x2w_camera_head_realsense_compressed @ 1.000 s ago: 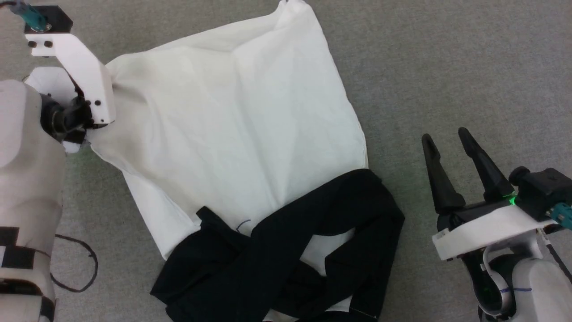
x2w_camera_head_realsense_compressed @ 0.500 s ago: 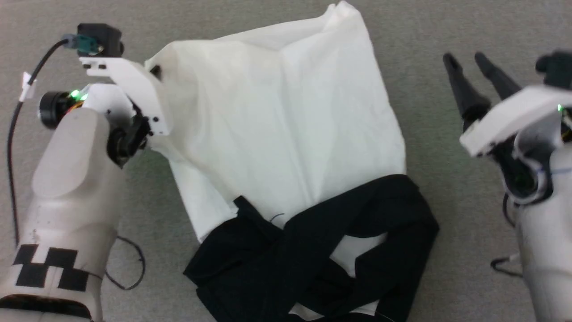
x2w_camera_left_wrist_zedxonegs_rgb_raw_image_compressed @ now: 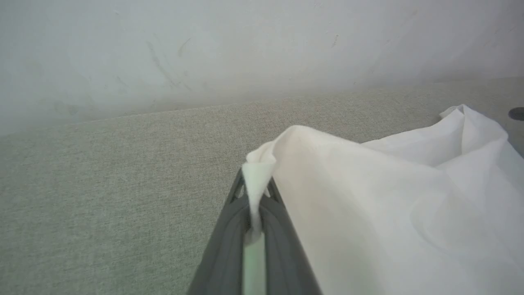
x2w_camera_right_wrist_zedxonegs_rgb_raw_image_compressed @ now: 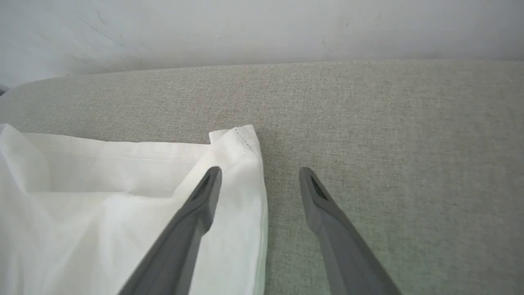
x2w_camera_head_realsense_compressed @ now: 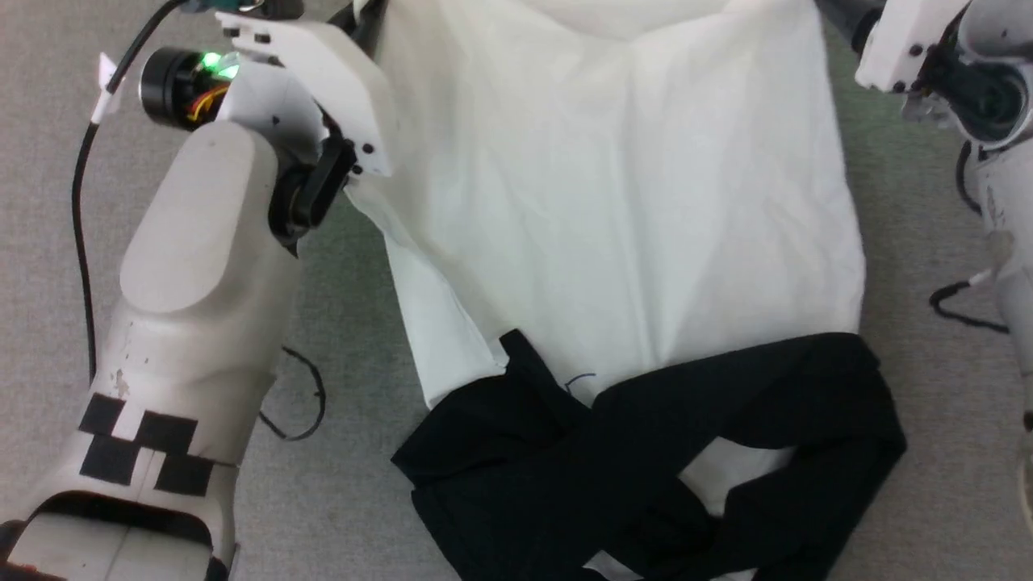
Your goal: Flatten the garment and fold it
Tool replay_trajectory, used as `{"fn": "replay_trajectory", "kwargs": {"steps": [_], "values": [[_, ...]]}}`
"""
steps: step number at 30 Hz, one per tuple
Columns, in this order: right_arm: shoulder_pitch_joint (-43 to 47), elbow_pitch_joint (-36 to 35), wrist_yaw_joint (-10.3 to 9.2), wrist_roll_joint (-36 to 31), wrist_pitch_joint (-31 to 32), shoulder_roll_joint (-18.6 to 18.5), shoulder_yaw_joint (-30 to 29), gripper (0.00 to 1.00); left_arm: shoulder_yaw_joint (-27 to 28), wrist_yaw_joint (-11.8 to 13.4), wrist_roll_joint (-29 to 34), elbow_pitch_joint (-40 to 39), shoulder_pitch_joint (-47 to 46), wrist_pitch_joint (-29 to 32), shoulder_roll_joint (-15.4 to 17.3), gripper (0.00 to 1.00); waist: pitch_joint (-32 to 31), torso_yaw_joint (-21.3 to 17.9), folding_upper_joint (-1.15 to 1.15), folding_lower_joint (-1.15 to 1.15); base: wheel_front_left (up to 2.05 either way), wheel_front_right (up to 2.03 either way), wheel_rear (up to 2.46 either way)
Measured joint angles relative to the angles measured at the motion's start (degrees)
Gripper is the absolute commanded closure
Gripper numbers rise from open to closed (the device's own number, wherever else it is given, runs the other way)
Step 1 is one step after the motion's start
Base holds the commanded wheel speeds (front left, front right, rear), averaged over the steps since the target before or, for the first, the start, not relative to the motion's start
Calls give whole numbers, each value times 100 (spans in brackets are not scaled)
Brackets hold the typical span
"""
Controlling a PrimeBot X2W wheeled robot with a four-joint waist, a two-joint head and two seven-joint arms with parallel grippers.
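Observation:
The garment [x2w_camera_head_realsense_compressed: 629, 202] lies on the grey surface, its white body spread toward the far side. Its black sleeves [x2w_camera_head_realsense_compressed: 646, 476] are bunched at the near end. My left gripper [x2w_camera_left_wrist_zedxonegs_rgb_raw_image_compressed: 254, 192] is shut on a white corner of the hem, lifted into a small peak; in the head view its fingers [x2w_camera_head_realsense_compressed: 367, 20] meet the cloth at the top left. My right gripper [x2w_camera_right_wrist_zedxonegs_rgb_raw_image_compressed: 260, 172] is open over the garment's other far corner [x2w_camera_right_wrist_zedxonegs_rgb_raw_image_compressed: 239, 141]. One of its fingers is over the white cloth and the other over bare surface. Nothing is between them.
The grey cloth-covered surface [x2w_camera_head_realsense_compressed: 912, 210] runs up to a pale wall [x2w_camera_right_wrist_zedxonegs_rgb_raw_image_compressed: 262, 28] just beyond the garment. My pale left forearm [x2w_camera_head_realsense_compressed: 194, 282] lies beside the garment's left edge. Thin black cables lie at the left [x2w_camera_head_realsense_compressed: 303, 403] and right [x2w_camera_head_realsense_compressed: 960, 307].
The head view has shifted. Relative to the garment, my right gripper went from beside the black sleeves up to the far right corner. My left gripper kept its hold on the left corner.

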Motion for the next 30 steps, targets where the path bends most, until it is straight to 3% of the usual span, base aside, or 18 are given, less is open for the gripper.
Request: {"fn": "replay_trajectory", "kwargs": {"steps": [9, 10, 12, 13, 19, 30], "values": [[-805, 1135, 0, -353, 653, -64, 47, 0, -108, -51, 16, -136, -113, -124, -110, 100, 410, 344, 0, -2, 0, 0, 0], [-911, 1244, 0, -355, 829, -65, 42, 53, -111, -56, 16, -127, -113, -135, -111, 100, 434, 368, 0, -2, 0, 0, 0], [-1095, 1417, 0, -368, 1121, -82, 18, 95, -112, -58, 14, -90, -113, -163, -109, 100, 467, 395, 0, -2, 0, 0, 0], [-1168, 1491, 0, -368, 1218, -83, -1, 100, -112, -67, 12, -65, -113, -165, -103, 100, 470, 396, 0, -2, 0, 0, 0], [-1136, 1484, -1, -421, 1057, 4, 179, 100, -123, -130, -30, 109, -113, -226, -46, 100, 401, 335, 0, -1, 0, 0, 0], [-862, 910, 1, -423, -848, -283, 701, 100, 1, -235, -18, 568, -417, -1029, 291, 100, -127, 205, 0, -1, 0, 0, 0]]}}
